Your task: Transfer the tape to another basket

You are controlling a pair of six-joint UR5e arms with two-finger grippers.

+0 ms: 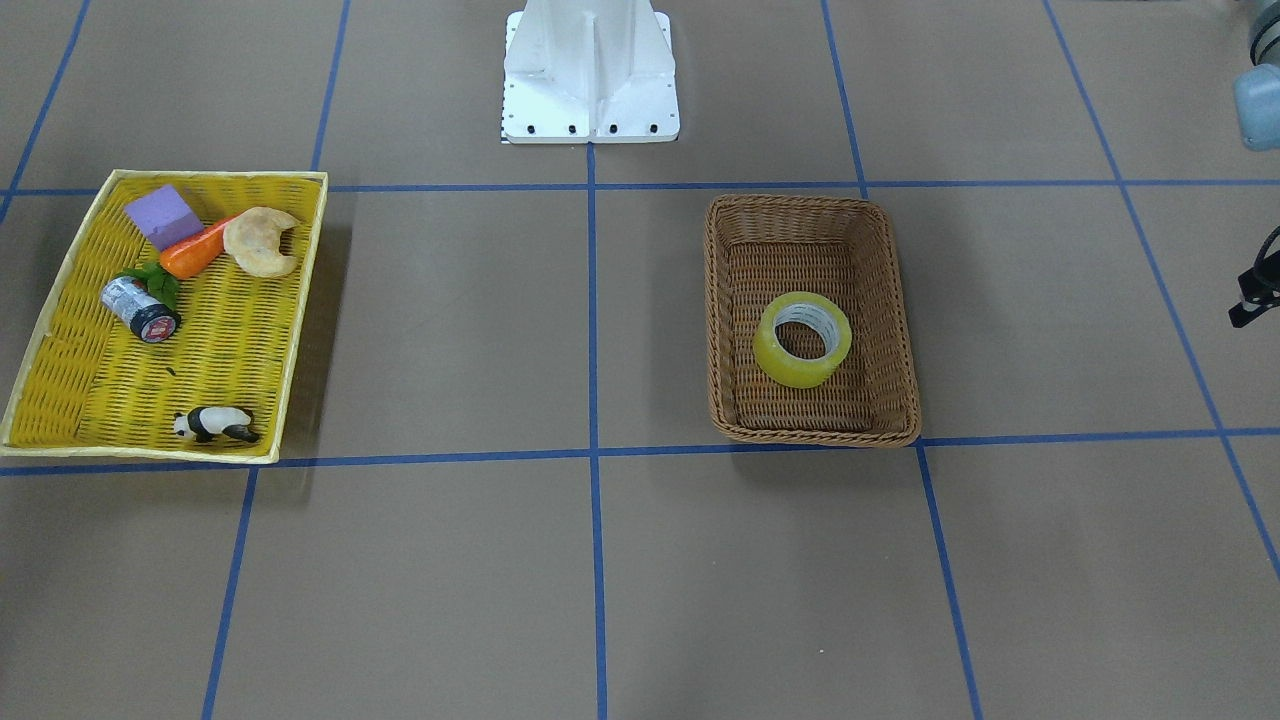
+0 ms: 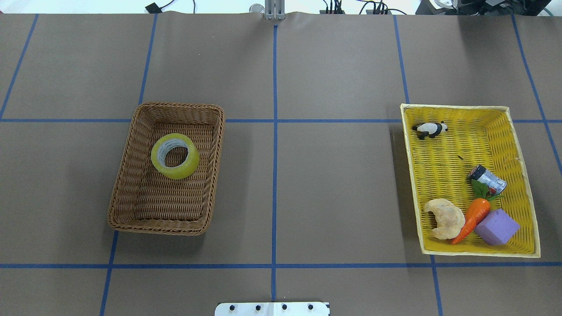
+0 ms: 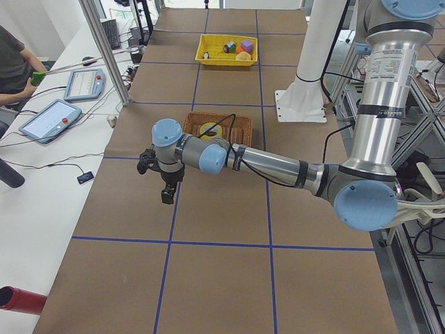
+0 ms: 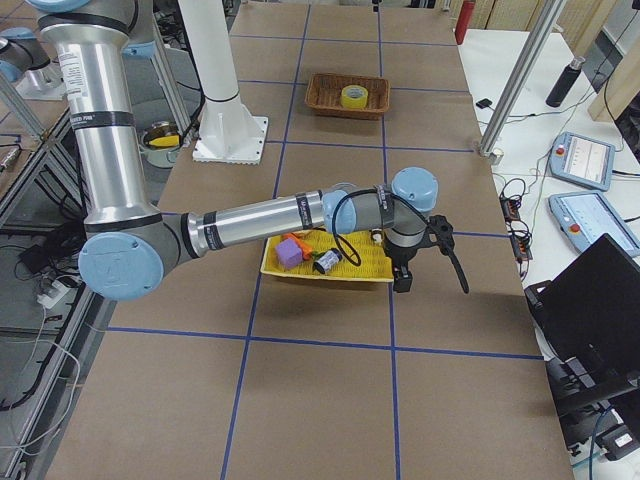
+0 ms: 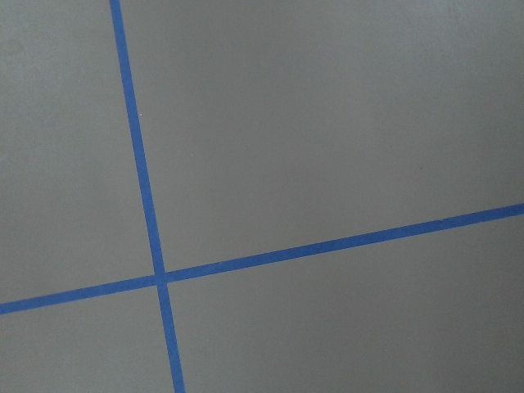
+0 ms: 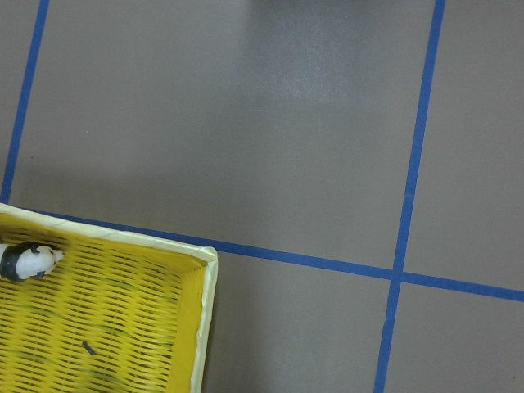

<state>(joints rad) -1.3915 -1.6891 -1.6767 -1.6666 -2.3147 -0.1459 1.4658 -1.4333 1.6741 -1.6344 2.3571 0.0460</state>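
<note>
Brown tabletop point(image 2: 333, 184) with a blue grid: 2 arms, 1 wicker basket, 1 yellow tray.

On the robot's left side, the tape point(image 2: 178, 172) lies flat with its hole up on the floor of the basket point(image 2: 124, 175), toward the end farther from the robot. The tray point(image 2: 439, 175), well apart on the robot's right, holds a panda figure point(image 2: 430, 129), a can point(image 2: 487, 179), a carrot point(image 2: 473, 217), a pastry point(image 2: 445, 218) and a purple block point(image 2: 497, 227). The left hand point(image 3: 163, 182) hangs over bare tabletop outside the basket, on the side away from the tray. The right hand point(image 4: 428, 272) hangs beside the tray's far outer corner. Whether either hand is spread or pressed together cannot be told.
</note>
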